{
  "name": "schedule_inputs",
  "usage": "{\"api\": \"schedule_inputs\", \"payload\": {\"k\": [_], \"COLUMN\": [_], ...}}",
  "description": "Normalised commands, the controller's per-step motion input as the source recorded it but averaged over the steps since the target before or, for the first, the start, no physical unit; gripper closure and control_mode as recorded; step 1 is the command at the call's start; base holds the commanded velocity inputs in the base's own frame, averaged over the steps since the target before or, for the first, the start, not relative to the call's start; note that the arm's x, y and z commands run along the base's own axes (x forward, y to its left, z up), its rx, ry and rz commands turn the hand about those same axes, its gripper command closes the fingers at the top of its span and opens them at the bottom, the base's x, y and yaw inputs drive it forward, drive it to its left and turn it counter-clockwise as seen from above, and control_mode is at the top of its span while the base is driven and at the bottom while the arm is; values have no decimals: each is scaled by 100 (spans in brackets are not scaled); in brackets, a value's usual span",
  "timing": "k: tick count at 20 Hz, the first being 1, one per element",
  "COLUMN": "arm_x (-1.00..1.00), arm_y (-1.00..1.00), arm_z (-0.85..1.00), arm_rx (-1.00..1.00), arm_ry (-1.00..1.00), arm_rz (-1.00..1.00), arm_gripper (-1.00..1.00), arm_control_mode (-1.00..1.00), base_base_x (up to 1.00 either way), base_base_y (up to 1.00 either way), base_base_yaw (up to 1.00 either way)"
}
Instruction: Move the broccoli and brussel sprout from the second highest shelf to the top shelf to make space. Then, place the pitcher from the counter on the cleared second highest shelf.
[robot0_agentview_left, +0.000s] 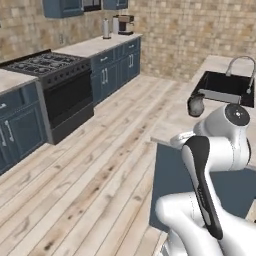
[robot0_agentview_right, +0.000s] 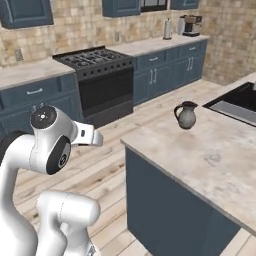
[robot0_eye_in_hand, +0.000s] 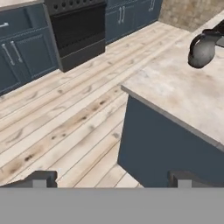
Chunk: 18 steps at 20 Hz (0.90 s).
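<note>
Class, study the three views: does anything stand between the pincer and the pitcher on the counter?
Nothing visible does. The open pincer hangs over the floor, short of the counter corner. The pitcher stands alone further along the bare stone, with the sink beyond it.

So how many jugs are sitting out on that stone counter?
1. The pitcher stands upright on the counter, between its near corner and the black sink. Others could be out of frame.
</note>
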Motion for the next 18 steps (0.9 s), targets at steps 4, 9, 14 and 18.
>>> {"api": "schedule_inputs", "payload": {"k": [4,9,14,18], "arm_x": [0,0,0,0], "arm_y": [0,0,0,0], "arm_z": [0,0,0,0], "arm_rx": [0,0,0,0], "arm_ry": [0,0,0,0], "arm_rz": [0,0,0,0], "arm_gripper": [-100,-100,-100,-100], "arm_control_mode": [100,100,100,100], "base_base_x": [59,60,53,51], "base_base_y": [50,49,52,61], "base_base_yaw": [-49,-49,-48,-47]}}
